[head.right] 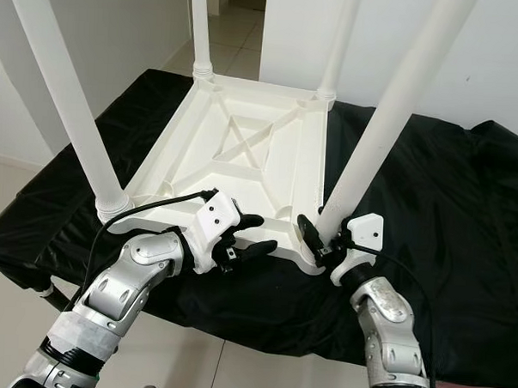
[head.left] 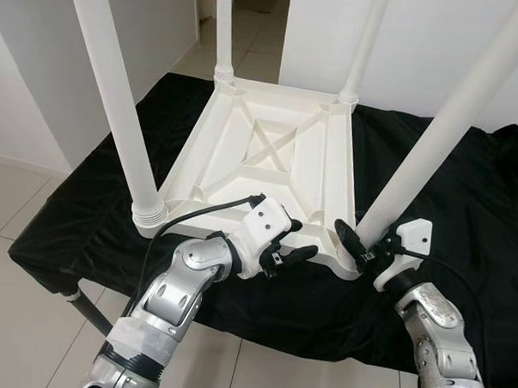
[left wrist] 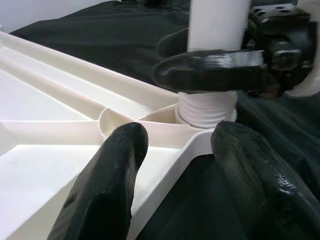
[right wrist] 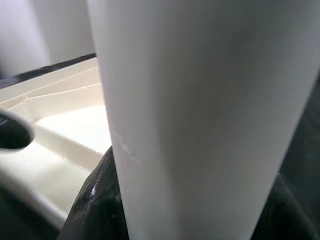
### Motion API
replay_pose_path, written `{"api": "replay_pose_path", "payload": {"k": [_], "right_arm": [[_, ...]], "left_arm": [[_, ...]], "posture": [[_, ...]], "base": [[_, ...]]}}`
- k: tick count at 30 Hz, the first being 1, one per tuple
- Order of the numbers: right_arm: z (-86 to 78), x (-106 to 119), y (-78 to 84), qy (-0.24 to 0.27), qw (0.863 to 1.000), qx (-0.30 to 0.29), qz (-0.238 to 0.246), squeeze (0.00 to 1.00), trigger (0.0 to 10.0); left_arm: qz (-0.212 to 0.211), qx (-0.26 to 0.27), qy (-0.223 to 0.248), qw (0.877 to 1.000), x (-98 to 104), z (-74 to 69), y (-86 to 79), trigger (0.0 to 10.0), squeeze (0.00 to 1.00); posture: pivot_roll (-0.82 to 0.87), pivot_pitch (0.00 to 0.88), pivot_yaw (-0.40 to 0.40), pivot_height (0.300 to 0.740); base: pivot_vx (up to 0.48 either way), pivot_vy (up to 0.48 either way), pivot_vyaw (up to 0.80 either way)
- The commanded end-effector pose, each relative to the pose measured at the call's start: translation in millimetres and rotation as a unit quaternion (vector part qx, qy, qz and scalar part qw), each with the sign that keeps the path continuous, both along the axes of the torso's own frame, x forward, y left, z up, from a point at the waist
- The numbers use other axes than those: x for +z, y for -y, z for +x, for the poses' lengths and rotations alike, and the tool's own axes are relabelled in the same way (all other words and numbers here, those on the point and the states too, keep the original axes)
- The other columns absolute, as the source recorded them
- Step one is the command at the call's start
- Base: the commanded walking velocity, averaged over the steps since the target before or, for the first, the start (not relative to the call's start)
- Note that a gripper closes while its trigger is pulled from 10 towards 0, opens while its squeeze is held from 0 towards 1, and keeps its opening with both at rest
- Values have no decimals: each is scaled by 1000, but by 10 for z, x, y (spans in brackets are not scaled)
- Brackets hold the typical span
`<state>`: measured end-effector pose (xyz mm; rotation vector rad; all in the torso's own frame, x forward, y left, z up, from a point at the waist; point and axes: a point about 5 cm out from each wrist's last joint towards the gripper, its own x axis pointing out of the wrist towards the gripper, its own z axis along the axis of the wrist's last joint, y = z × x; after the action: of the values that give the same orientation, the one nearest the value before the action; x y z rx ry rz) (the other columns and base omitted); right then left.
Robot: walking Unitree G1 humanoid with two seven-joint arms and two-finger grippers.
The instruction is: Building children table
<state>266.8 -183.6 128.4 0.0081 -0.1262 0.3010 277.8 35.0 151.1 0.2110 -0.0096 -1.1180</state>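
Black cloth [head.left: 465,194] covered a table, white child's table [head.left: 269,151] upside down on it with four legs up, right pincer [head.left: 360,246] clenched round the 5 o'clock leg [head.left: 424,158], left pincer [head.left: 283,242] spread open astride the near rim.

Both eye views look down from the head at the upturned table [head.left: 269,151]. Each wrist view sits close to its near-right leg [left wrist: 216,30].

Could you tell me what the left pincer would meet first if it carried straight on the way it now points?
Probably the threaded base of the near-right table leg, which the right pincer grips; depth is uncertain.
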Motion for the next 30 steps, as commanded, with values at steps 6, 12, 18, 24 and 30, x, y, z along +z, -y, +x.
{"api": "replay_pose_path", "payload": {"k": [6,12,18,24,30], "right_arm": [[-19,23,-118,-13,988,-134,78,0,10000],[-87,7,-352,-31,969,-217,111,0,10000],[-105,69,-497,-19,978,-179,106,0,10000],[-97,114,-473,-16,975,-185,121,831,10000],[-108,129,-386,-8,977,-186,104,1000,10000]], "left_arm": [[2,32,-1,999,-11,33,-43,10000,0],[3,29,-1,1000,-12,34,-26,10000,0],[3,26,-1,1000,-11,36,-16,10000,0],[5,26,3,1000,7,66,-12,10000,0],[6,29,6,1000,13,80,-25,10000,0]], "posture": [[-94,0,-9,740],[-95,0,-7,740],[-103,0,-7,740],[-101,0,-11,740],[-107,0,-16,740]], "base": [[0,0,0],[0,0,0],[0,0,0],[0,0,0],[0,0,0]]}}
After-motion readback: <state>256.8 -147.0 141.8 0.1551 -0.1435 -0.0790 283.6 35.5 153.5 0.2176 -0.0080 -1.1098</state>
